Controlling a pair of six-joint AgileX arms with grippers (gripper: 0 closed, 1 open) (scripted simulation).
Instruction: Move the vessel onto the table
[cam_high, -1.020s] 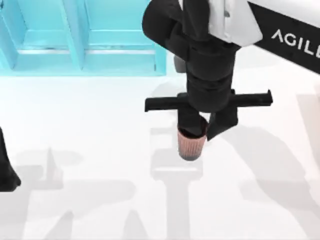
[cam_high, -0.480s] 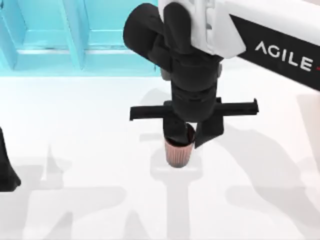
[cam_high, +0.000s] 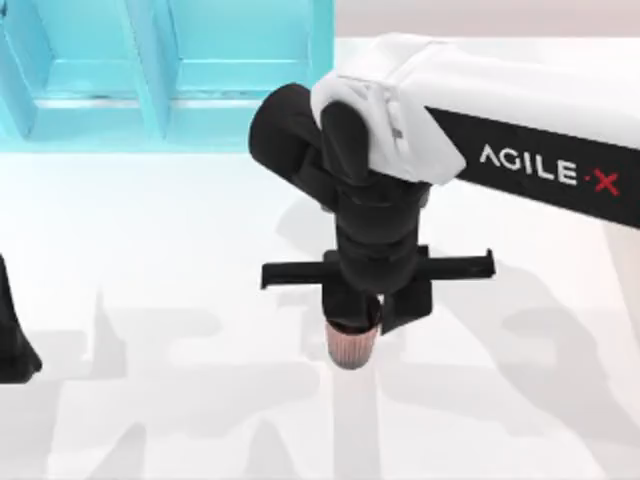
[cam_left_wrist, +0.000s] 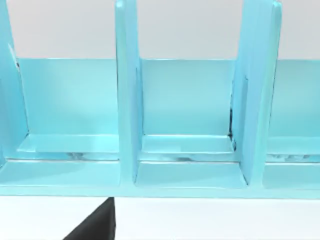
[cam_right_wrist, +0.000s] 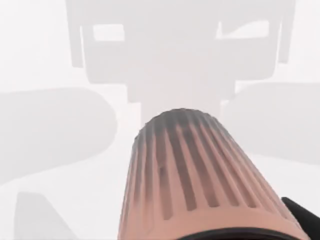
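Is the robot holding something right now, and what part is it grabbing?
Yes. The right gripper holds the vessel by its rim, at the wide top end, above the table. The left arm sits parked at the table's left edge.

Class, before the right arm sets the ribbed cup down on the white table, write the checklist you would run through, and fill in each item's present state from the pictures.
1. Cup held by the right gripper: ok, the fingers sit at its rim.
2. Cup upright, mouth up: ok in the top view.
3. Cup clear of the turquoise shelf unit: ok, it hangs over the white table.
4. Landing spot free: ok, the right wrist view has bare table beneath the cup's base.
5. Base touching the table: cannot tell.
6. Left arm out of the way: ok, parked at the table's left edge.
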